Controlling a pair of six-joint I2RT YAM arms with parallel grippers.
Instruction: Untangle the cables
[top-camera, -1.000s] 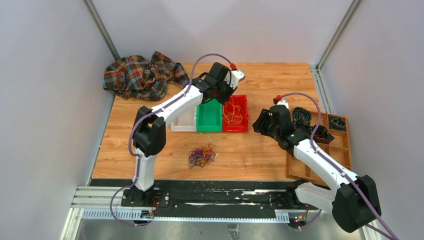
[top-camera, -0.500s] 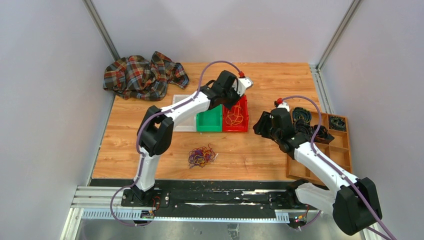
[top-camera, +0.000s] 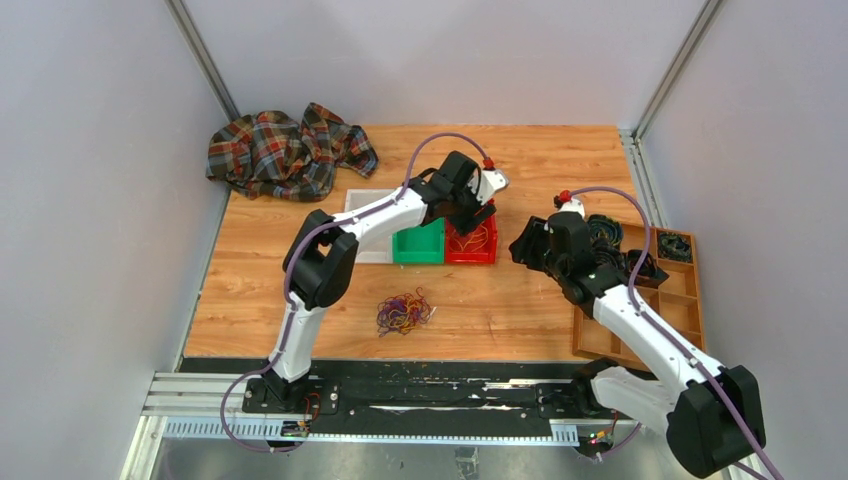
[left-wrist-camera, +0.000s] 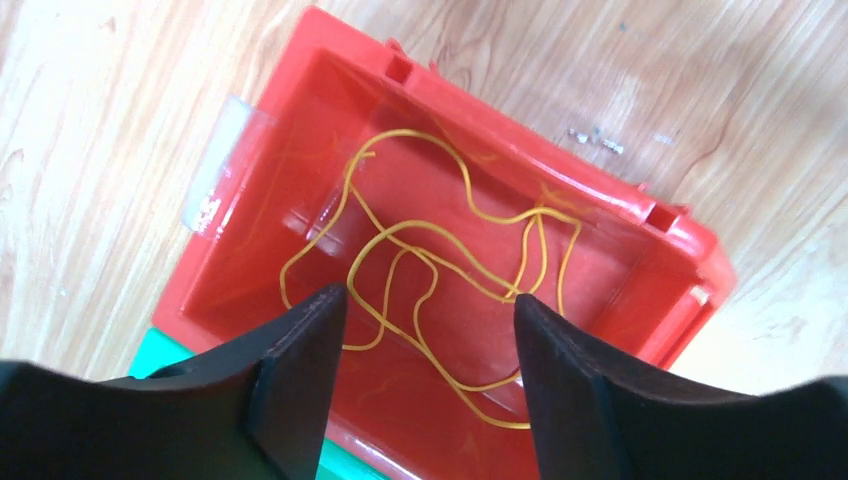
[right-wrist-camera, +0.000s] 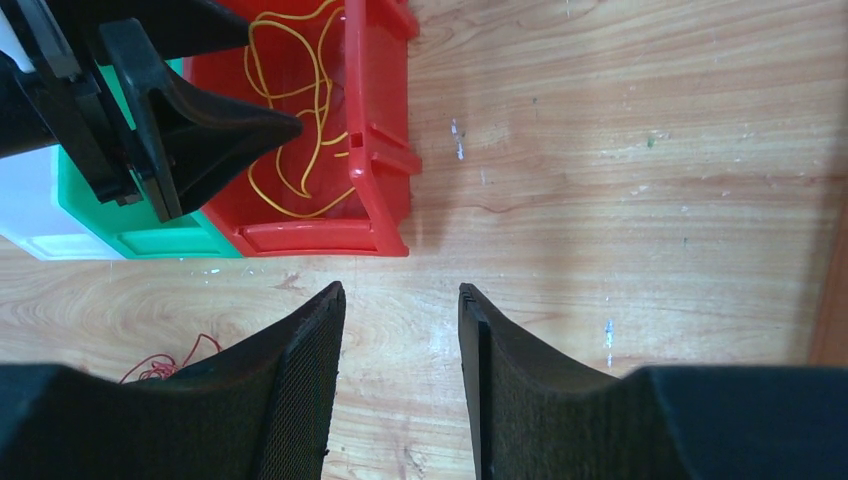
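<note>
**Top external view: left claw open over the red bin, tangle near the front edge**

Top external view shows the left claw (top-camera: 478, 212) above the red bin (top-camera: 484, 255), which stands about the middle of the worktop (top-camera: 560, 160). The green bin (top-camera: 418, 245) touches it on the left, and the white bin (top-camera: 372, 250) comes after that.

In the left wrist view the left claw (left-wrist-camera: 428, 300) has its two fingers clearly apart and nothing is between them. Under it one yellow cable (left-wrist-camera: 440, 260) lies in loose loops on the floor of the red bin (left-wrist-camera: 520, 133).

The right claw (top-camera: 528, 245) hangs just to the right of the red bin, over bare wood. In the right wrist view the right claw (right-wrist-camera: 400, 290) is about half open and holds nothing.

The tangle of cables (top-camera: 404, 312), yellow, red and dark ones mixed together, lies on the worktop near the front edge, a little left of the centre and apart from the bins.

A plaid cloth (top-camera: 280, 150) lies at the far left corner. A wooden tray (top-camera: 690, 300) sits along the right edge, with black coiled rings (top-camera: 600, 228) at its far end.
</note>
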